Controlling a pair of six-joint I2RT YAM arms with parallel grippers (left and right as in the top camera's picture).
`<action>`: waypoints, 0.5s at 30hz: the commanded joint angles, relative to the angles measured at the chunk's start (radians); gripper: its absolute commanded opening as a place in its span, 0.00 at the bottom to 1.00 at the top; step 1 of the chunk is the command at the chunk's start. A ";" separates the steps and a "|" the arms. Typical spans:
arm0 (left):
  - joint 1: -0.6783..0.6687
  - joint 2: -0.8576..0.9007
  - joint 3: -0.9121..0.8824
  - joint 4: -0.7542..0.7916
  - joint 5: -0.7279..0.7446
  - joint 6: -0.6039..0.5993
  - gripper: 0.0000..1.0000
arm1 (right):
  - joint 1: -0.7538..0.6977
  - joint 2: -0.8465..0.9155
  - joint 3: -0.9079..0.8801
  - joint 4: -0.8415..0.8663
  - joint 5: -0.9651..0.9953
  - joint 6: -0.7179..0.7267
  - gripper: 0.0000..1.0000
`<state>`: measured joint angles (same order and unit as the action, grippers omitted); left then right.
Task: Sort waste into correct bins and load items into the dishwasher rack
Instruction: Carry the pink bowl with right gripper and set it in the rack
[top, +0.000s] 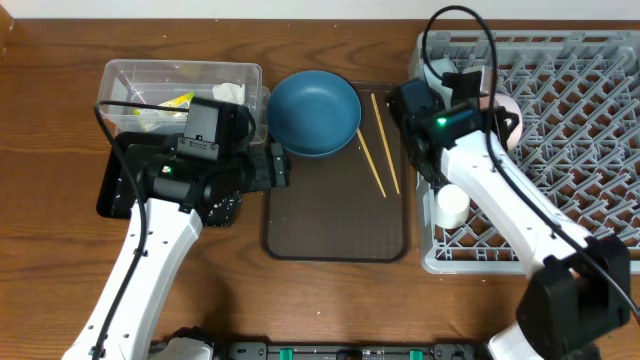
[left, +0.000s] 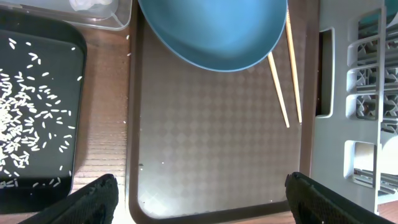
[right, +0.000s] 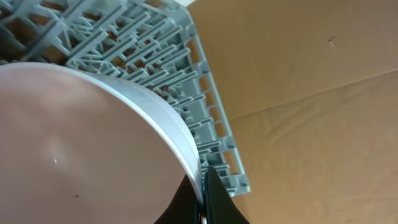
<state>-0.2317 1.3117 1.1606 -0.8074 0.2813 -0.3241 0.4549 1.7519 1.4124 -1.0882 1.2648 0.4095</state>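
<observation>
The right pincer (right: 203, 182) is clamped on the rim of the white bowl (right: 74, 137), one finger inside and one outside the wall. It holds the bowl over the left part of the dishwasher rack (top: 580, 100); whether the bowl touches the pegs cannot be told. The small white cup (top: 452, 205) stands in the rack near its left edge, toward the front corner. The left pincer (left: 200, 180) is spread wide and holds nothing; its two dark fingertips (left: 99, 196) frame the near end of the brown serving tray (top: 335, 220), over which it hangs. On that tray the dark blue bowl (top: 313, 112) sits at the far end, overlapping the tray's far-left corner, and the two chopsticks (top: 378, 145) lie just right of it — side by side, converging slightly, running along the tray's right side. Left of the brown tray, on the tabletop (top: 300, 300), the black tray (left: 56, 31) holds scattered rice grains (left: 18, 124), thickest toward its left side, and a few grains lie on the wood beside it. Behind the black tray the clear box (top: 130, 80) contains the yellow wrapper (top: 178, 101) and the crumpled tissue (top: 230, 92).
</observation>
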 joint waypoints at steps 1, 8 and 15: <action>0.003 -0.005 0.021 -0.003 -0.006 0.009 0.88 | -0.010 0.038 -0.001 0.000 0.079 -0.006 0.01; 0.003 -0.005 0.021 -0.003 -0.006 0.008 0.88 | -0.011 0.105 -0.001 0.001 0.079 -0.006 0.01; 0.003 -0.005 0.021 -0.003 -0.006 0.008 0.88 | -0.018 0.137 -0.001 0.010 0.096 -0.006 0.01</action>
<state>-0.2317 1.3117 1.1606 -0.8074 0.2817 -0.3241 0.4545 1.8736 1.4124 -1.0801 1.3075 0.4072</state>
